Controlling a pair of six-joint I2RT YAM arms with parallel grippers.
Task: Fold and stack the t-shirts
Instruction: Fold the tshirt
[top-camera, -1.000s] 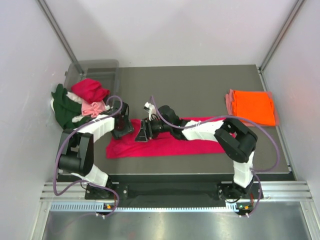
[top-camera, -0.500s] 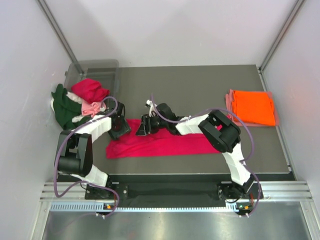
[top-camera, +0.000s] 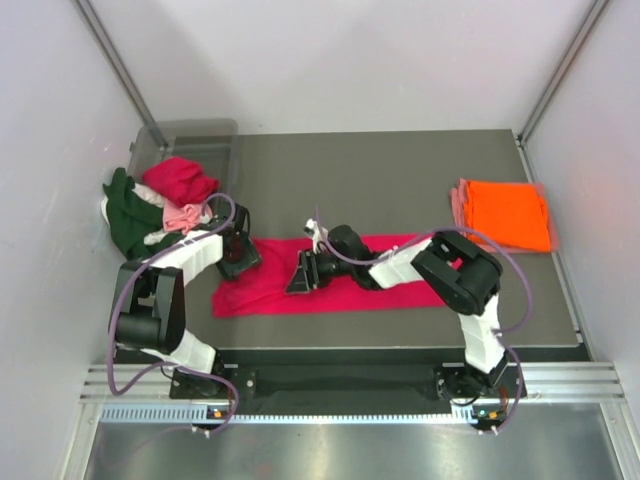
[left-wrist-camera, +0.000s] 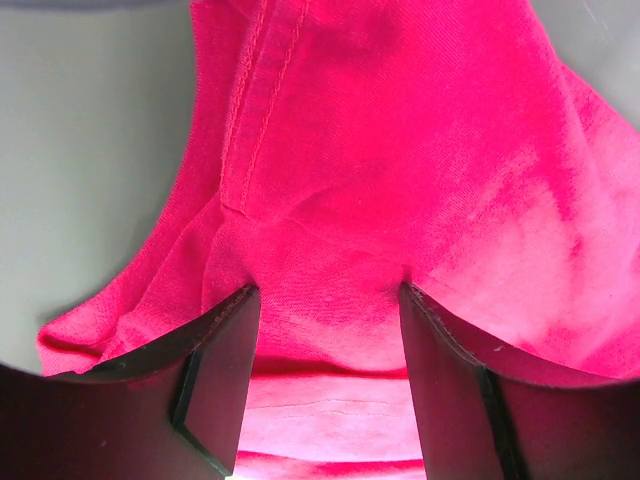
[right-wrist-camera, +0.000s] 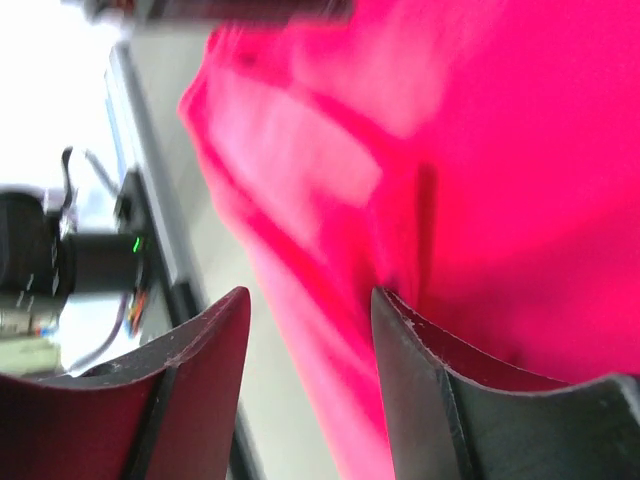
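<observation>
The crimson t-shirt (top-camera: 260, 292) lies spread near-left on the table (top-camera: 400, 180). The overhead view hides the jaws. The wrist views show the left gripper (left-wrist-camera: 328, 300) and right gripper (right-wrist-camera: 310, 300) parted fairly wide over its cloth.

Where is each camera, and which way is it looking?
Top: high above and behind the arms, looking down at the table; both arms, left pincer and right pincer show.
Left wrist: on the left arm, looking past its fingers at the red shirt and table.
Right wrist: on the right arm, looking past its fingers at blurry red cloth.
All three share the red shirt.
</observation>
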